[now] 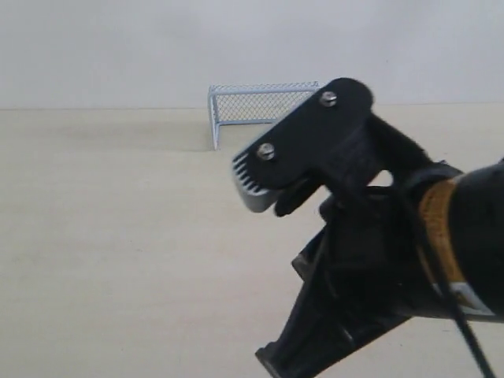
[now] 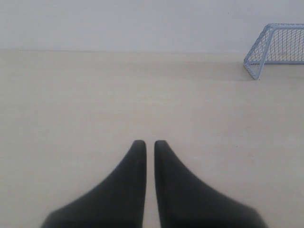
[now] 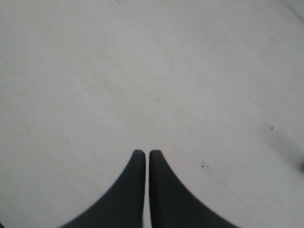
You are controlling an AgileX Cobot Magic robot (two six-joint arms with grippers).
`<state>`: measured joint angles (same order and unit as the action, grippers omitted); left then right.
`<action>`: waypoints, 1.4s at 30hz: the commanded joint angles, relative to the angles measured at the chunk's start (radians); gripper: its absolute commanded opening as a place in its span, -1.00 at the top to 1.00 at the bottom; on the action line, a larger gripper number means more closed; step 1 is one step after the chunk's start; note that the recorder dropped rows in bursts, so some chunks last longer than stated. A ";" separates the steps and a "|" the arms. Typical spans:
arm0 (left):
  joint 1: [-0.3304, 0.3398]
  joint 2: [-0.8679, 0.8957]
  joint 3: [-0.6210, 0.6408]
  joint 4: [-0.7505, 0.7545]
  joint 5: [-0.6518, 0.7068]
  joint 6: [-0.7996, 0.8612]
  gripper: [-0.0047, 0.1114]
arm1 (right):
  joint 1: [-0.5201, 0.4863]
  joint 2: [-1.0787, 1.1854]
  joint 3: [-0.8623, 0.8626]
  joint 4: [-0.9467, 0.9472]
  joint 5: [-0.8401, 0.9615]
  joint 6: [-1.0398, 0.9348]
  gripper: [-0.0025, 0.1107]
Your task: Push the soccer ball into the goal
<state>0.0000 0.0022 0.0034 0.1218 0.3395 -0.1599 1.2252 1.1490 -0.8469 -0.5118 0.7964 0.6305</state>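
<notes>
Exterior view is showing the goal (image 1: 240,104) standing at the far edge of the table (image 1: 102,236), with the right gripper (image 1: 266,193) hanging in front of the goal and covering one end. Both it and the left gripper (image 2: 149,144) are gripping nothing, fingers lying almost together.

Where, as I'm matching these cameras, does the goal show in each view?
Exterior view: the goal stands at the table's far edge by the wall, partly behind the arm.
Left wrist view: far beyond the left gripper, cut by the picture's edge.
Right wrist view: not in it; only table.
Shared landmark: the table-wall line, exterior and left wrist views.
</notes>
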 commanded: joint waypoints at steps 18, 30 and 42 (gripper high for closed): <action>0.002 -0.002 -0.003 -0.001 0.002 -0.005 0.81 | -0.030 -0.220 0.114 -0.108 -0.022 0.165 0.96; 0.002 -0.002 -0.003 -0.001 0.002 -0.005 0.81 | -0.630 -0.552 0.585 -0.368 -0.583 0.523 0.96; 0.002 -0.002 -0.003 -0.001 0.002 -0.005 0.81 | -0.999 -1.149 0.847 -0.252 -0.493 0.521 0.96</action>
<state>0.0000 0.0022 0.0034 0.1218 0.3395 -0.1599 0.2543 0.0136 -0.0068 -0.7918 0.2578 1.1552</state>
